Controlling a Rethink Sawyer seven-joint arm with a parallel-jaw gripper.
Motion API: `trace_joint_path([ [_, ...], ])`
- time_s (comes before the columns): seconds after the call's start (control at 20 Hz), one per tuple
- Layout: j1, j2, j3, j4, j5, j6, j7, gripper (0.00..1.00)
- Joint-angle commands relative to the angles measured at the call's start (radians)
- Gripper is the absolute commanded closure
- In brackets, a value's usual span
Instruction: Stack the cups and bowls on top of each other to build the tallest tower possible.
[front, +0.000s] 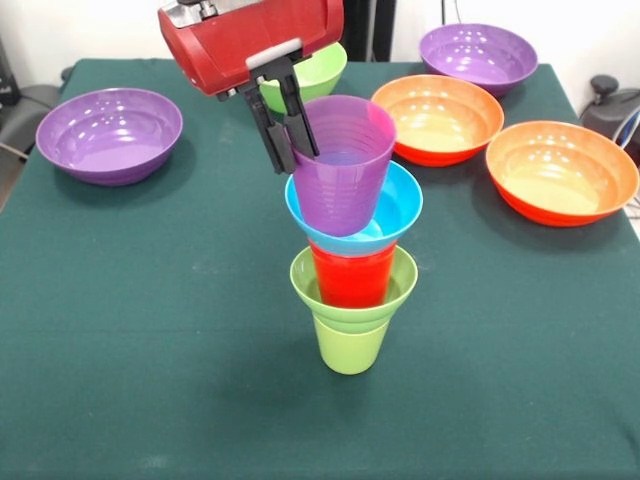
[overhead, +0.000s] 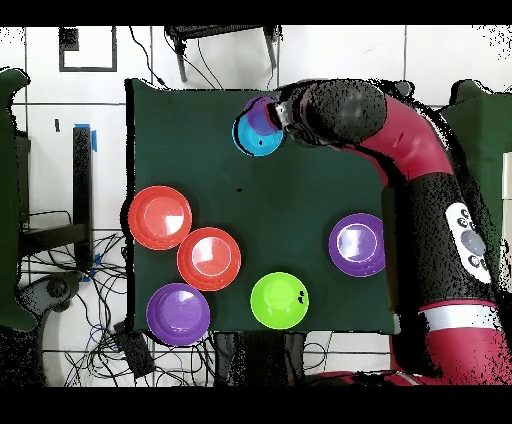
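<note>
The tower stands near the middle of the table's front edge: lime-green cup at the bottom, small lime-green bowl, red cup, small blue bowl. My gripper is shut on the left rim of the translucent purple cup, one finger inside and one outside. The purple cup is a little tilted, with its base down in the blue bowl. In the overhead view the gripper holds the purple cup over the blue bowl; the lower tower is hidden there.
A medium lime-green bowl sits behind the gripper. Wide purple bowls are at the left and back right. Two wide orange bowls are on the right. The arm reaches in from the table's side.
</note>
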Motion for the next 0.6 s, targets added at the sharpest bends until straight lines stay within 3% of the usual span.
trace_joint_path([
  [0.05,0.01,0.033,0.018,0.096,-0.009,-0.048,0.125,1.0],
  [0.6,0.011,0.029,0.016,0.105,-0.008,-0.055,0.131,1.0],
])
